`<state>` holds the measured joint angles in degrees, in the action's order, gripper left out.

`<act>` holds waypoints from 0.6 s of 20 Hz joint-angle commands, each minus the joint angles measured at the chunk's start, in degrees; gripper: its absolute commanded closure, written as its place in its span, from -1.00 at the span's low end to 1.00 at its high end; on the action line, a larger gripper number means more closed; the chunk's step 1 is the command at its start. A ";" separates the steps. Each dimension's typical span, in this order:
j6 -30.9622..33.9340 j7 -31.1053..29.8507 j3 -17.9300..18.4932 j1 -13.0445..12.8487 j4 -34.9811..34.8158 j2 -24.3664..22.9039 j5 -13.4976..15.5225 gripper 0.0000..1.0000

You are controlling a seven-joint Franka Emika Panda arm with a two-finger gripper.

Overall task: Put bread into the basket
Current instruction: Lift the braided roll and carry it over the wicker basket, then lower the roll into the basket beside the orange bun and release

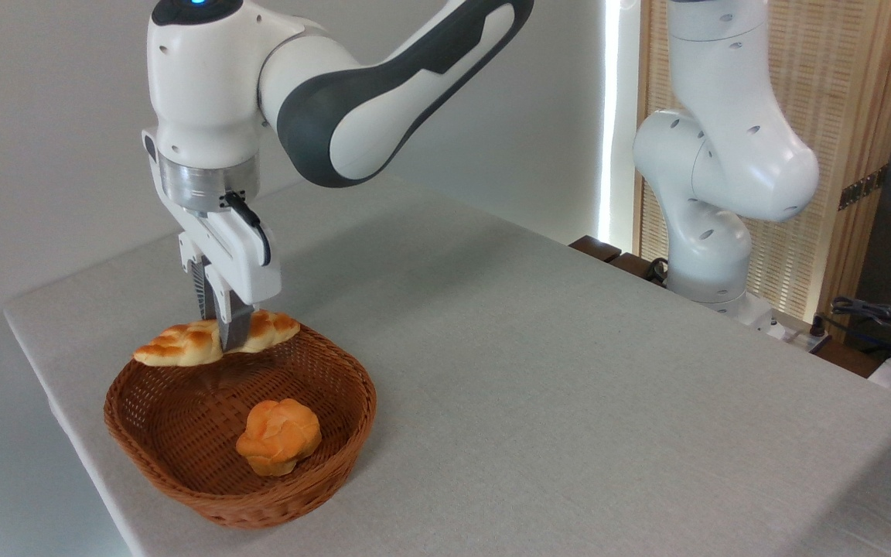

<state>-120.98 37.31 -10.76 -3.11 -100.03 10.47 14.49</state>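
Gripper (225,329) pinching bread (217,340) mid-length, loaf held level over far rim of basket (182,472) at lower left of frame; suggest shifting toward basket centre, clear of bun (278,435), lowering before release.

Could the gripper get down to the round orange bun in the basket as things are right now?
Probably not yet. The gripper is shut on the braided loaf, held over the basket's far rim. The bun lies uncovered below with nothing above it, so the way looks free once the loaf is let go.
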 commanded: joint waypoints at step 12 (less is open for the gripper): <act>-3.30 0.74 0.13 1.09 -0.60 -0.54 0.37 -1.00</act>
<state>-123.16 37.31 -10.72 -2.49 -100.09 10.53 14.49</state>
